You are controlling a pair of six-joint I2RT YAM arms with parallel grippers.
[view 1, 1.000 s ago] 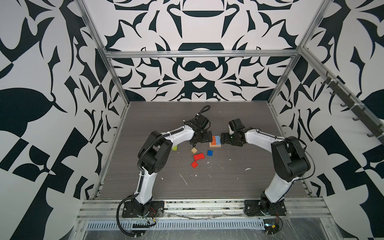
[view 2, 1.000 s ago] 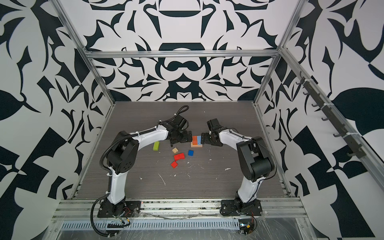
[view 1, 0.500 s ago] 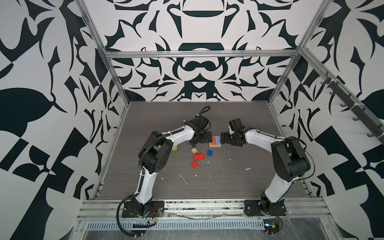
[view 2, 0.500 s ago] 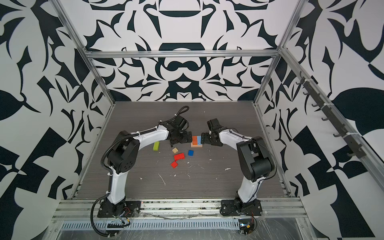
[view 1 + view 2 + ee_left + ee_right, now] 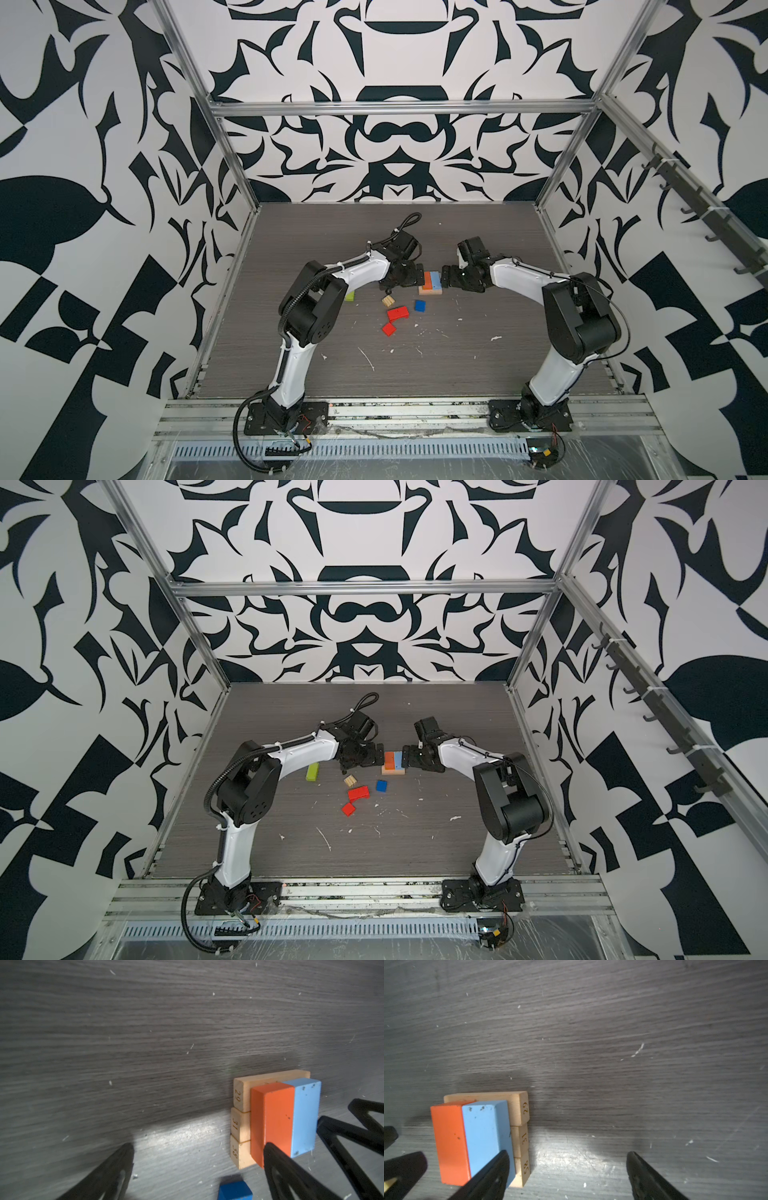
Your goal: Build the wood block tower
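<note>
1. A dark grey wood-grain bench (image 5: 478,340) forms the floor of a cage with black-and-white patterned walls
2. The left arm (image 5: 307,299) and right arm (image 5: 577,316), white with black joints, reach in from the near edge and almost meet near the bench's middle
3. The left gripper (image 5: 411,276) sits just beside the tower's orange side, jaws spread wide, holding nothing; whether one finger (image 5: 280,1167) touches the orange end is unclear
4. The right gripper (image 5: 446,277) sits just beside the light blue side, jaws also wide apart and empty
5. The wood block tower (image 5: 430,283) stands between them: three tan blocks (image 5: 239,1124) side by side, with an orange oblong (image 5: 274,1118) and a light blue oblong (image 5: 304,1115) lying across them
6. Loose blocks lie nearer the camera: a lime green oblong (image 5: 312,771), red oblong (image 5: 398,313), dark blue cube (image 5: 420,306), red cube (image 5: 389,329) and tan cube (image 5: 387,301)
</note>
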